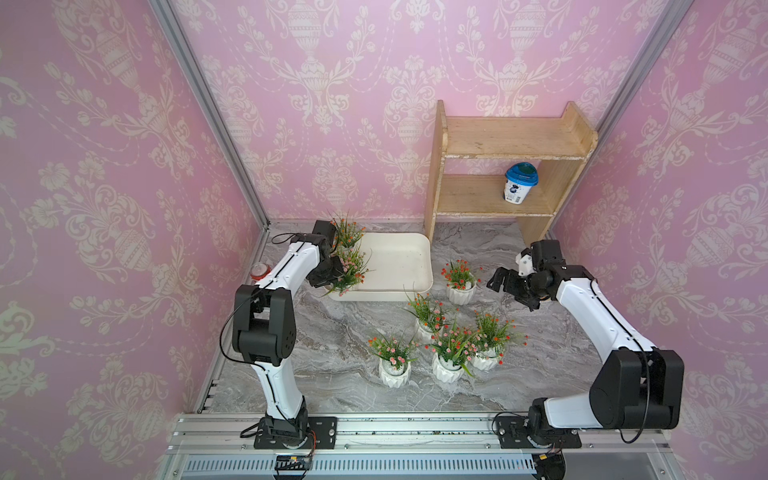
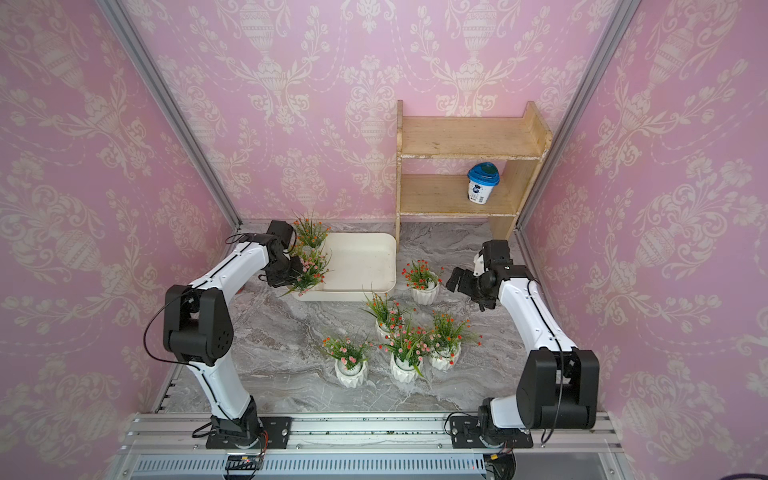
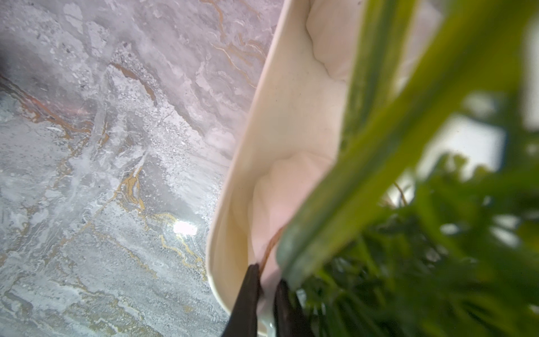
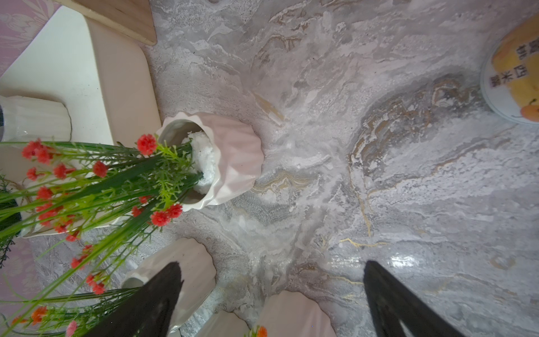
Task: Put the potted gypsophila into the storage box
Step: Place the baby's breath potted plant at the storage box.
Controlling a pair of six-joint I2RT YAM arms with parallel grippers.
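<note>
- Nearest us, three potted gypsophila stand in a row on the desk (image 1: 332, 353): front-left pot (image 1: 394, 373), front-middle pot (image 1: 448, 369) and front-right pot (image 1: 485, 360). None is in a grip.
- Just behind them is the fourth pot (image 1: 428, 313), also on the desk.
- Further back, the red-blossomed pot (image 1: 460, 291) stands just beside the storage box (image 1: 399, 257), outside it. The right gripper (image 1: 505, 284) hovers near it, fingers (image 4: 145, 303) spread wide and empty.
- At the box's near-left corner, the left gripper (image 3: 267, 291) has its fingers (image 3: 245, 300) pinching the rim of the held pot (image 3: 283, 198). That pot is inside the box walls; we cannot tell if it rests on the floor.
- The far-corner pot (image 1: 347, 232) is in the box at its far-left corner.
- We judge one placed, one going in and five left on the desk.
</note>
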